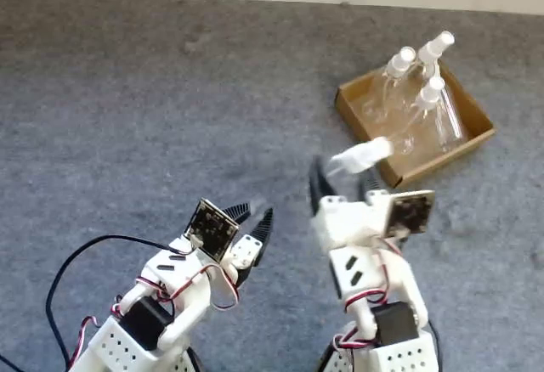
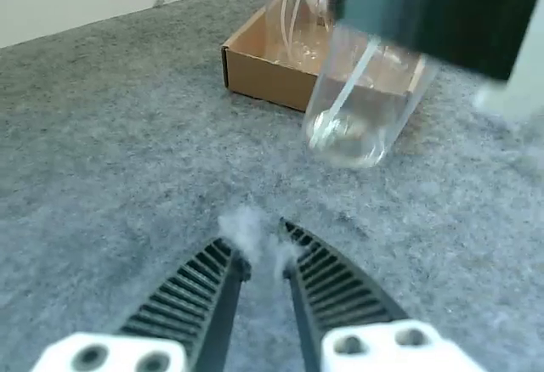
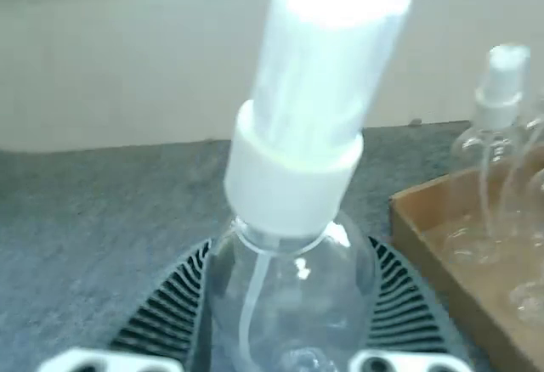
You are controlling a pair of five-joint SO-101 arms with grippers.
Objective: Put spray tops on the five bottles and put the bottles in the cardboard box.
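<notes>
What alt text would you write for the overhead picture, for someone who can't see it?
Seen from above, the right gripper holds a clear spray-topped bottle by the near edge of a cardboard box, in which three capped bottles already sit. The left gripper hangs empty over the grey felt table.

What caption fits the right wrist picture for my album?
Right gripper holds a clear bottle, spray top on, near the cardboard box.

Cardboard box (image 1: 442, 161) on table (image 1: 170, 92), far right, 3 bottles (image 1: 429, 100) upright in it; 4th bottle (image 1: 361, 156) in right gripper (image 1: 342, 181) just before it; left gripper (image 1: 259, 212) farther left
</notes>
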